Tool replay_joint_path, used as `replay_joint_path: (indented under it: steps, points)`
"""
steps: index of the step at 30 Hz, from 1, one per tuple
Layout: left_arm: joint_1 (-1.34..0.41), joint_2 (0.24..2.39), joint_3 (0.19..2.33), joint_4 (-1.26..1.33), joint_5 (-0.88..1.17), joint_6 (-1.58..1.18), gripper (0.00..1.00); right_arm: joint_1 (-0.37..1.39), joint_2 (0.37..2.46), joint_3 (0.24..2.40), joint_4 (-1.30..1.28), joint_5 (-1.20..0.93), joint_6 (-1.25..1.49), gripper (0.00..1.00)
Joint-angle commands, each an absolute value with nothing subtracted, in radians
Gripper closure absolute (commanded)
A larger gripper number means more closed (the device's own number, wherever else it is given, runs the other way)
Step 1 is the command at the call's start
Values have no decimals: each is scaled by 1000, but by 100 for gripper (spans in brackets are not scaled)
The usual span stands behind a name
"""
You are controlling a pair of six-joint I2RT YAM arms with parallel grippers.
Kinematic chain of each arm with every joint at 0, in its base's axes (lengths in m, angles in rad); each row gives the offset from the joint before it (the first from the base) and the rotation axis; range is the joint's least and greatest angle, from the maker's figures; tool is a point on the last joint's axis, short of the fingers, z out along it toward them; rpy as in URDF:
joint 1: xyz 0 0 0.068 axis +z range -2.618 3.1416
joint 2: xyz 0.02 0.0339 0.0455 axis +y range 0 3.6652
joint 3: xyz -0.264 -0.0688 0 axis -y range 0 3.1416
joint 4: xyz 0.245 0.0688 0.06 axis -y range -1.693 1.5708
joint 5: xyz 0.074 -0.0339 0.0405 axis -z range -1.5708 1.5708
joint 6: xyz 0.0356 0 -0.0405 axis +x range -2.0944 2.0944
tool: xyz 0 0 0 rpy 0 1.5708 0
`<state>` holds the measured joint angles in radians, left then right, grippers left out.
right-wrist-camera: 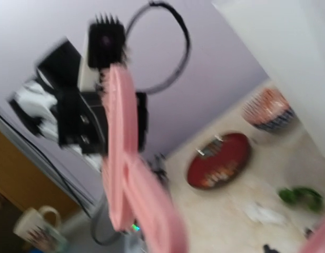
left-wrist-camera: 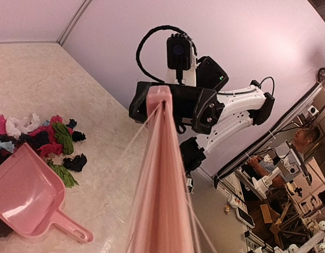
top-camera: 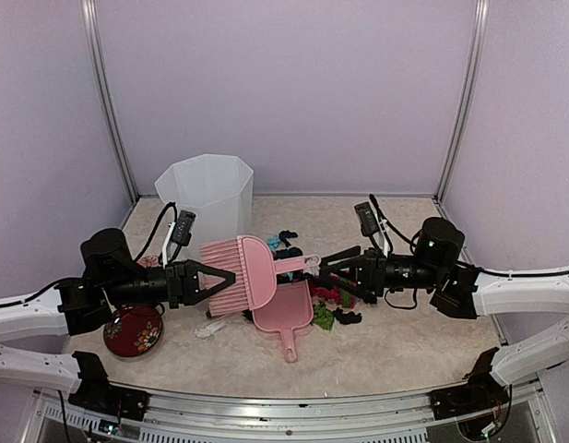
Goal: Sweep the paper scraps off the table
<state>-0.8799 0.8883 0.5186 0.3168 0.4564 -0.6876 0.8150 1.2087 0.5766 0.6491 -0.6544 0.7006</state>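
Top external: brush [top-camera: 247, 273] (pink) between end effectors

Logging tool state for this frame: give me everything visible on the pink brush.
The pink brush looks like moulded plastic: a broad fan-shaped head with pink bristles and a slim handle pointing right. It is held in the air above the pink dustpan, between the two arms. The left gripper holds the bristle end and the right gripper meets the handle tip. In both wrist views it shows edge-on; the right one is blurred.

Colourful paper scraps [top-camera: 332, 305] heaped mid-table [top-camera: 395, 346]
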Motion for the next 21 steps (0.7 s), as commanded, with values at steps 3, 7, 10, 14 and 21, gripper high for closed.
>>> replay_joint_path:
  steps: [3,7,10,14,21]
  points:
    - [-900,880,515,469,486,-692,100,857,1290,636,893,-704,870,22]
    - [-915,891,525,484,488,-690,100,890,1334,685,927,-715,891,25]
    - [-925,894,523,492,480,-688,100,902,1356,692,980,-713,918,26]
    - [-931,898,526,499,474,-687,100,905,1372,707,1011,-716,949,32]
    - [-931,893,527,493,458,-674,100,910,1368,705,998,-701,954,41]
